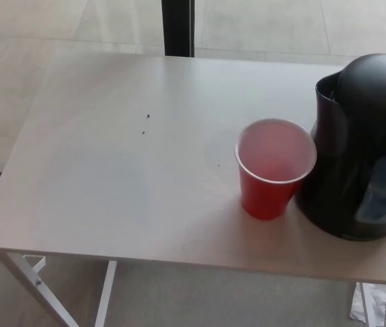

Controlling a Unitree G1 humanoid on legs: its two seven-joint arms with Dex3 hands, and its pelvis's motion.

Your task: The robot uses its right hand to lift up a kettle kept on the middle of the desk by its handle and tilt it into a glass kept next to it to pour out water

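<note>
A pale, off-white desk [111,177] fills most of the head view, seen from above and slightly tilted, with its near edge running along the bottom of the picture and white metal legs [39,283] showing under the near left corner.

The black kettle [359,146] stands upright at the right side of the desk, partly cut off by the right edge of the picture. Its domed lid faces up, its spout points toward the left, and a bluish water window [383,194] shows low on its near side. The handle cannot be made out from here (it may lie beyond the picture's right edge).

Just to the left of the kettle, touching it or nearly so, stands a red plastic cup [273,170] with a white rim and a pale pinkish inside. It is upright, its mouth open to the camera; whether it holds any liquid cannot be told.

Two tiny dark specks [146,124] lie on the desk surface well to the left of the cup, toward the far side.

Neither the robot's left hand nor its right hand shows anywhere, so nothing can be said about their fingers.

Beyond the far edge of the desk a dark vertical post [178,27] rises against a light tiled floor [29,34]. On the floor at the near right lies a crumpled white scrap [376,303].
</note>
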